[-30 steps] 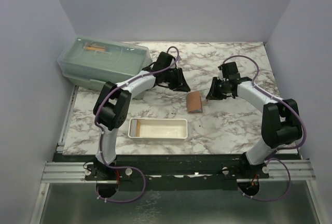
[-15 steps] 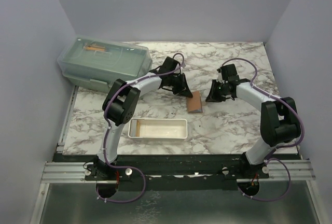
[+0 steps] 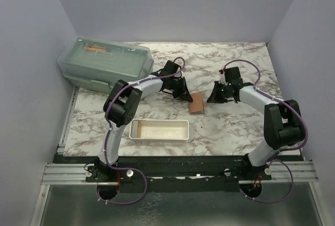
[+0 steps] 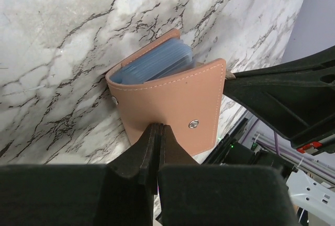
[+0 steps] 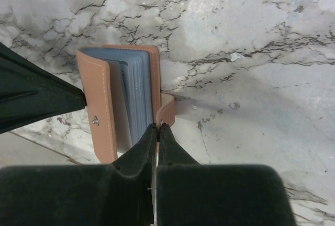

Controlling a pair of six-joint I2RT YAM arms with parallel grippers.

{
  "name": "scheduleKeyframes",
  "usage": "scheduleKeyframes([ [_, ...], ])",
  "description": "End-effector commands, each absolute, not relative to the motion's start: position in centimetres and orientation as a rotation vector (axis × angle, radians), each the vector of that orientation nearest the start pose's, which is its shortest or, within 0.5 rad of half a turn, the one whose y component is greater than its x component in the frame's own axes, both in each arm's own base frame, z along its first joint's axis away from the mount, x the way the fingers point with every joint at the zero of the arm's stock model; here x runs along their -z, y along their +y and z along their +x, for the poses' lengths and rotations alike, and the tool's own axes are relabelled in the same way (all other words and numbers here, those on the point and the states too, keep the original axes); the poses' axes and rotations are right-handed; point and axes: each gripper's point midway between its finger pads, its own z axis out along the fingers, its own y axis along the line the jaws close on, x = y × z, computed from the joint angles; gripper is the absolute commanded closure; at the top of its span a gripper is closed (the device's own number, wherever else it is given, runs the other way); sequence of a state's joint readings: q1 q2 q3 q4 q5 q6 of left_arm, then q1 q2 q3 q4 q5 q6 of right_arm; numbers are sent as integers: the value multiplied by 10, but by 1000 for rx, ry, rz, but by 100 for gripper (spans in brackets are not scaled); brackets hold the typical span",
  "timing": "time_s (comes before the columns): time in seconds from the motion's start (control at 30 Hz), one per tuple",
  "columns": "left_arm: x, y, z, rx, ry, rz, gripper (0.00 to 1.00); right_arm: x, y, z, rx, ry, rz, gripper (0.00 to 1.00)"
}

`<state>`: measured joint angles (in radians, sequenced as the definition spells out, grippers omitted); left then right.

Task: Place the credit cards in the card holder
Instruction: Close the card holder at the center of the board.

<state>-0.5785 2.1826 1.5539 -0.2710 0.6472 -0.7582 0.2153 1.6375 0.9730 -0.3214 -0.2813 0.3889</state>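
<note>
We see the card holder [image 4: 172,100] as a tan, smooth, leather-like fold with pale stitching along its rounded edges and a small metal stud [image 4: 193,124] on its flap. It sits near the middle of the grey-veined marble desk [image 3: 235,126], partly open. Its clear plastic card sleeves, a stack of thin blue-grey sheets with rounded corners, are inside it between the two covers.

The left tool [image 4: 157,127] is at the holder's left side. Its black wedge-shaped fingers are pressed together, with the tips against the studded flap. We cannot tell whether any leather is caught between them. The right tool [image 5: 157,127] is at the holder's right side. Its fingers are likewise closed to a hairline, with the tips at a short leather tab [image 5: 167,105] that juts from the holder's edge.

Nearer the arm bases than the holder, and a little to its left, lies a long white tray [image 3: 159,139], glossy with rounded corners. Well to the holder's left and farther back stands a translucent pale green box [image 3: 123,61] with a lid.
</note>
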Motion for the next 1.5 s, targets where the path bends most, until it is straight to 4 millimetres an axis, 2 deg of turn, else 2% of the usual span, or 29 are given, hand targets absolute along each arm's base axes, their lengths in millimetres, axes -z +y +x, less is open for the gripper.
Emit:
scheduleKeyframes([
  [0.0,-71,-382,338,1322,2751,65,99,-65,152,345,-725,2530,30,100],
  [0.23,-74,-387,332,1325,2750,86,91,-76,171,339,-929,2470,-10,100],
  [0.5,-45,-389,337,1242,2804,20,91,-77,170,334,-956,2459,-13,100],
  [0.67,-27,-381,336,1146,2859,-39,97,-76,171,331,-989,2463,-22,100],
  [0.83,-20,-374,336,1077,2877,-55,100,-90,169,329,-1038,2414,-8,100],
  [0.97,-21,-375,338,1079,2875,-40,100,-91,168,328,-1064,2407,6,100],
  [1.07,-35,-381,336,1145,2838,43,91,-87,166,325,-1120,2383,51,100],
  [1.23,-57,-395,333,1271,2785,144,76,-86,175,322,-1220,2341,-20,100],
  [1.3,-60,-400,332,1297,2776,158,73,-85,178,320,-1248,2330,-50,100],
  [1.4,-50,-404,331,1312,2811,116,78,-91,182,318,-1293,2299,-63,100],
  [1.47,-39,-402,332,1285,2837,74,82,-86,182,319,-1304,2322,-43,100],
])
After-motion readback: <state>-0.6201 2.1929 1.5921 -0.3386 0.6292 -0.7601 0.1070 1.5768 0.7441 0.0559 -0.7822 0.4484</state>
